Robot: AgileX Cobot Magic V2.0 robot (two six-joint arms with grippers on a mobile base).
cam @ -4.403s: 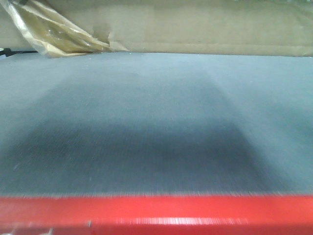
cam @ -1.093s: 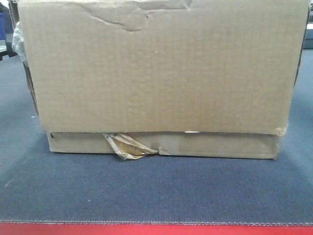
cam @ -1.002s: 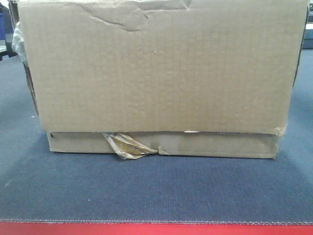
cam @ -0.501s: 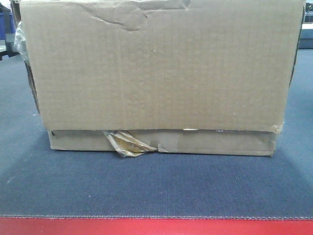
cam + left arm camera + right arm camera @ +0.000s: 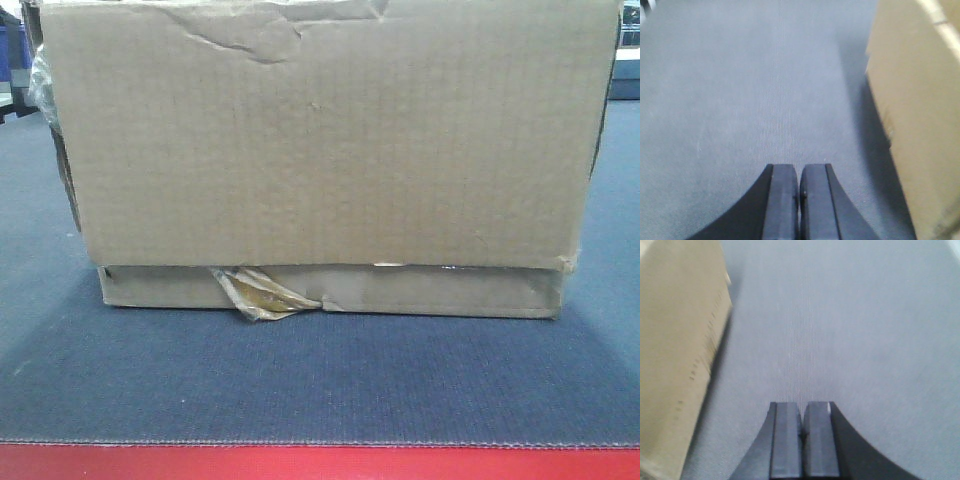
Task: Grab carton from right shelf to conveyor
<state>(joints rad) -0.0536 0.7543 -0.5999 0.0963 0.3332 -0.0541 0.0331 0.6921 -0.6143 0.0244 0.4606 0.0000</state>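
Carton (image 5: 330, 140) on conveyor (image 5: 320, 385) (fingers (image 5: 782, 200) pressed together, empty)

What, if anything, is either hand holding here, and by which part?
Nothing. The left hand and right hand are both shut with nothing between them, each beside the box, which rests on the belt.
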